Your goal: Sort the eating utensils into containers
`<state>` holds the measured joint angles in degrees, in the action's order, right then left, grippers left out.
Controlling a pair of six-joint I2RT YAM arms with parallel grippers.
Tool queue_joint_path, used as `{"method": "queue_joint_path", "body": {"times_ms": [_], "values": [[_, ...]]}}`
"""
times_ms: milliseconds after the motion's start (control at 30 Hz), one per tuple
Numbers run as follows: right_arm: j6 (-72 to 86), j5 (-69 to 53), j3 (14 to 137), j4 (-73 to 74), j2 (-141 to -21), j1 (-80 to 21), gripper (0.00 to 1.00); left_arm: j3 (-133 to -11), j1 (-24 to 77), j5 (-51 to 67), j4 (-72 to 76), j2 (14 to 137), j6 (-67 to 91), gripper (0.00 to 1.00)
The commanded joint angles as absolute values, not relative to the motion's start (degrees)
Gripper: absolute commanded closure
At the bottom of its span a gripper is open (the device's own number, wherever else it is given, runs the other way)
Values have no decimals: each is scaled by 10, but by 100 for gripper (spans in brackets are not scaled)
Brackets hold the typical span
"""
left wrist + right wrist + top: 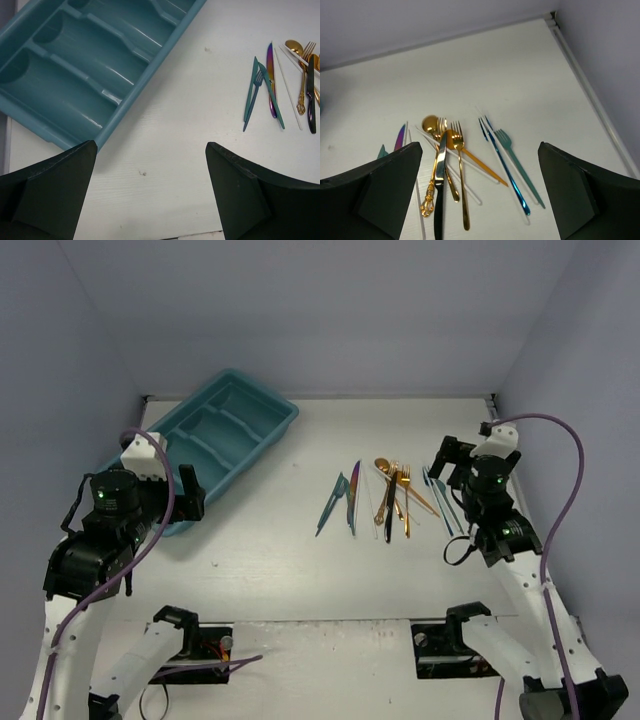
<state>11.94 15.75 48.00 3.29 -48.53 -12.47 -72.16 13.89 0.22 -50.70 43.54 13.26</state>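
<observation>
Slim copper-gold, teal, black, purple metal utensils lie centre-right on white table; teal-blue plastic compartment tray upper left. Both jaws wide, holding nothing. Best take outlying teal fork first, pinching across handle.

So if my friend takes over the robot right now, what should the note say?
Left gripper: open, empty, near the teal cutlery tray.
Right gripper: open, empty, above the utensils.
Utensils: all loose on the white table, right of the tray; gold, teal, blue, black, iridescent.
Done: nothing sorted; visible tray compartments are empty.
Left: move each utensil into a compartment.
</observation>
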Motion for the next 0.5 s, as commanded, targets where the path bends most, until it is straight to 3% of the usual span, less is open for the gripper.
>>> {"method": "queue_joint_path", "body": {"times_ms": [0,100,200,333,467], "values": [[174,199,481,16,-582,-127,0,-744,142,32,-473,448,152,11],[186,200,483,16,-639,-124,0,-740,142,35,-475,447,155,11],[201,187,482,14,-690,-112,10,-732,142,40,-475,443,156,11],[214,141,481,15,-748,-69,42,-723,142,48,-475,439,157,11],[207,126,476,13,-789,-53,56,-719,143,63,-475,438,158,11]]}}
